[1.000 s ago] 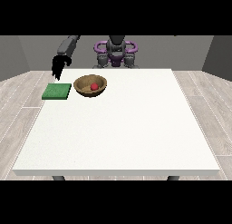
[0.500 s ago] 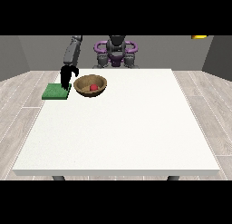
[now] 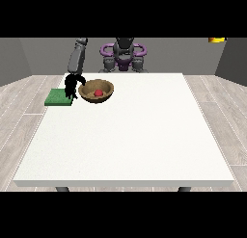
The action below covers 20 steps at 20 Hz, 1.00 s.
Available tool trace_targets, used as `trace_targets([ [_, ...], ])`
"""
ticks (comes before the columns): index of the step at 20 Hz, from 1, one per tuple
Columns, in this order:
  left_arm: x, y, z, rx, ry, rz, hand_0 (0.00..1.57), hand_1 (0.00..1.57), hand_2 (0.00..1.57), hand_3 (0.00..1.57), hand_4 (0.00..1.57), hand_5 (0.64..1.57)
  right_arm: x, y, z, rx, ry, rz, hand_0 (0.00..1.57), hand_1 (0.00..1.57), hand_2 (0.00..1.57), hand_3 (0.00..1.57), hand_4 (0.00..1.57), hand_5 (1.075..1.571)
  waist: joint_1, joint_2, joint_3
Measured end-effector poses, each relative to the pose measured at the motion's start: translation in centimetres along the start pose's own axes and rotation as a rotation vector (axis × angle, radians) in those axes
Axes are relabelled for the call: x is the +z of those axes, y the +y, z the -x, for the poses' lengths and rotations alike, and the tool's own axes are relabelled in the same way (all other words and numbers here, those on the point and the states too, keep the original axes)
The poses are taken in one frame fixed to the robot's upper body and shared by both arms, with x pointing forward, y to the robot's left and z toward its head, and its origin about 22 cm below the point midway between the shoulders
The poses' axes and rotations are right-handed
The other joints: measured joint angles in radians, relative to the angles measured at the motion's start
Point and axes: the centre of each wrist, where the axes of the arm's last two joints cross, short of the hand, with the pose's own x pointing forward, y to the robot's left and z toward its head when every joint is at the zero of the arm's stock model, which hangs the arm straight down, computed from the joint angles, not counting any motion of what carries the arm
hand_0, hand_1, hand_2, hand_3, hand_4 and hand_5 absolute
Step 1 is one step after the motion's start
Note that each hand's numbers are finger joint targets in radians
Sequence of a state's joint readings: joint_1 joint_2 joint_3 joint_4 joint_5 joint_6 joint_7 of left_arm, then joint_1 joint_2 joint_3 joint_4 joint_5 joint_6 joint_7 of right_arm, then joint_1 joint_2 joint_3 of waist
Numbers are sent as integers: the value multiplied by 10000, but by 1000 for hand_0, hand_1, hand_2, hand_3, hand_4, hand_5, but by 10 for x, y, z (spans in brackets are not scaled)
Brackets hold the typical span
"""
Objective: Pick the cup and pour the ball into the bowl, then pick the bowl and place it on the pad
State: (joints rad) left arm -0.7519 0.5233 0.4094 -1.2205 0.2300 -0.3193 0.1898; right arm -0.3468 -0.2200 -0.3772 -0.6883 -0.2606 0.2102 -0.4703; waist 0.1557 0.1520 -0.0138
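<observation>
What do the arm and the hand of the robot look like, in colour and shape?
The arm at the view's left is grey, long and slender, in smooth rounded sections. It ends in a black hand with thin fingers. No cables or markings show on it. No other arm is visible.

My hand (image 3: 71, 85) hangs over the far corner of the white tabletop (image 3: 130, 136) at the view's left. Directly beneath and just outboard of it, a flat green pad (image 3: 58, 98) lies at the tabletop's edge. Just inboard of my hand sits a brown bowl (image 3: 96, 91), resting on the tabletop beside the pad, with a red ball (image 3: 98, 93) inside it.
</observation>
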Motion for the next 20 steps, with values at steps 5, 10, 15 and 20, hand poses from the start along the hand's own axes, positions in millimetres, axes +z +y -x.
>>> trace_targets([
  [5,6,10,-9,-141,-316,-106,0,0,0,0,1017,1538,-5,1,-3,87,-332,19,0,0,0,0,458,1547,-10,228,-93],
  [10,8,19,-11,-130,-233,-53,0,0,0,0,1022,1541,-7,15,2,309,-232,153,0,0,0,0,475,1549,-14,150,-124],
  [15,11,33,-23,-126,-397,-82,0,0,0,0,1018,1535,-7,23,4,511,-242,514,878,878,580,0,608,1514,14,231,-212],
  [20,12,36,-34,-75,-849,48,0,0,0,0,1056,1528,2,15,3,1327,-67,1026,1571,1571,1571,1571,912,1478,412,437,-423],
])
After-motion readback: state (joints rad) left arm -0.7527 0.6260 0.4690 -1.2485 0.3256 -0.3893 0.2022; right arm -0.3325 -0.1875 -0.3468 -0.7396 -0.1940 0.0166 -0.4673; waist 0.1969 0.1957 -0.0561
